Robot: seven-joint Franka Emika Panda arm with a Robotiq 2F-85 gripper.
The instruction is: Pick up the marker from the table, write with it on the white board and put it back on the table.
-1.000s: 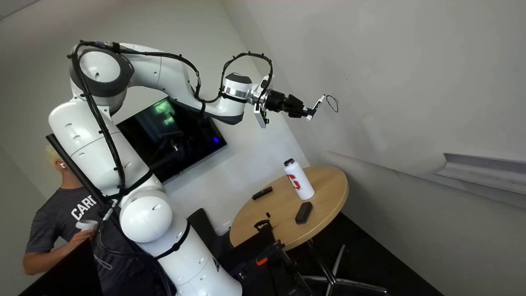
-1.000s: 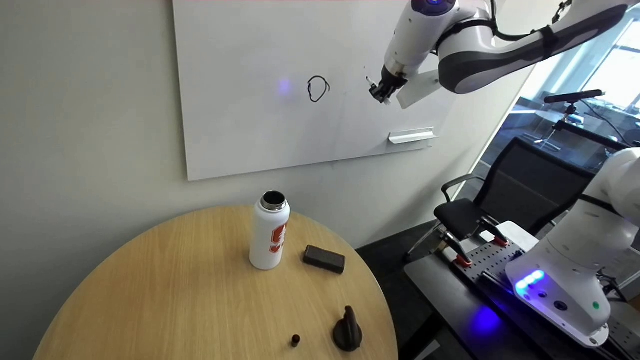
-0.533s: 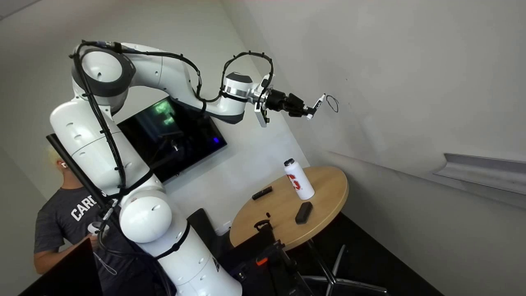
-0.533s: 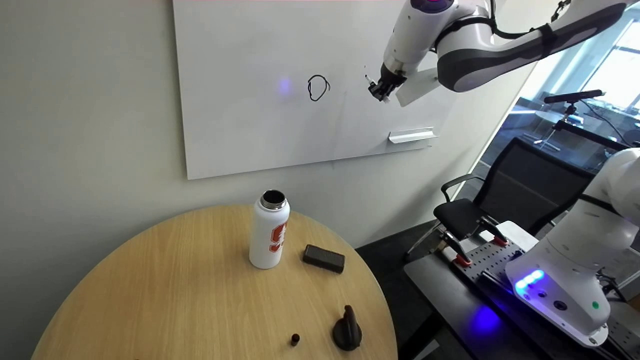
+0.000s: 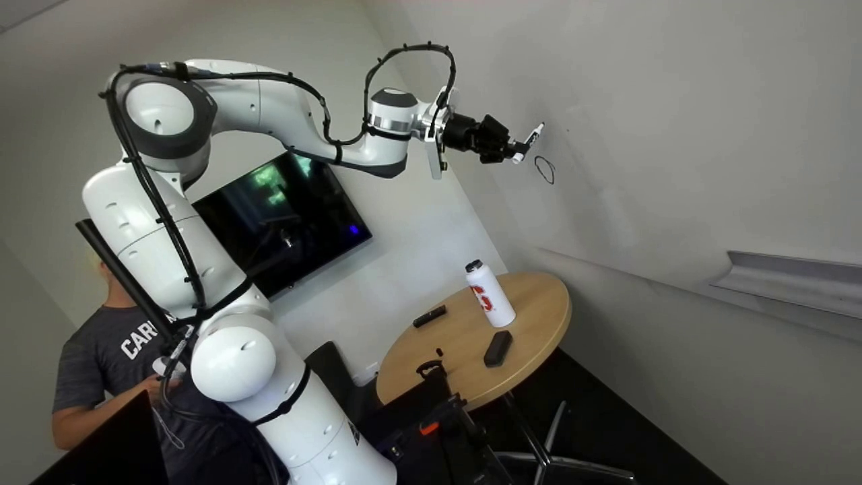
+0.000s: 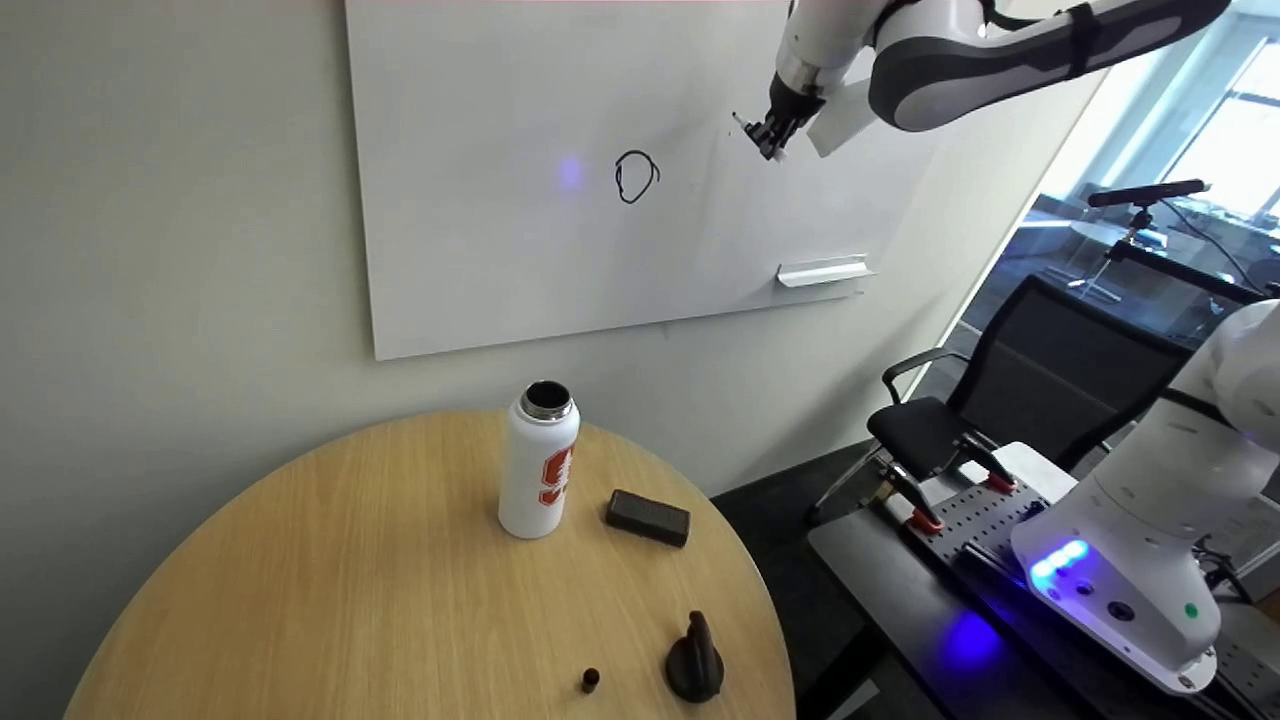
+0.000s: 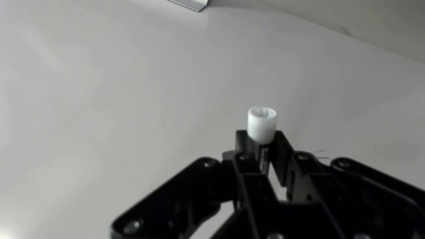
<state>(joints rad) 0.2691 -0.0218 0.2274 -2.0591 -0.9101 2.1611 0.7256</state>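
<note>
My gripper (image 5: 522, 148) is shut on the marker (image 5: 535, 135), a thin stick with a white body and dark band. The marker's white rear end (image 7: 262, 124) sticks out above the fingertips (image 7: 260, 146) in the wrist view. In an exterior view the marker's dark tip (image 6: 737, 117) points up toward the white board (image 6: 480, 250); I cannot tell whether it touches. The board bears a hand-drawn dark loop (image 6: 637, 178), which also shows in an exterior view (image 5: 545, 170), below the marker. The round light-brown table (image 6: 350, 550) stands lower, away from the gripper.
On the table stand a white bottle (image 6: 538, 470) with a red logo, a dark block (image 6: 648, 517), a small dark cap (image 6: 590, 680) and a black knob-like object (image 6: 695, 660). A grey ledge (image 6: 825, 272) juts from the board. A person (image 5: 121, 357) stands behind the arm.
My gripper has moved upward with the marker, mostly in the last half second. It now sits higher than the drawn loop. The loop and the table objects look unchanged.
</note>
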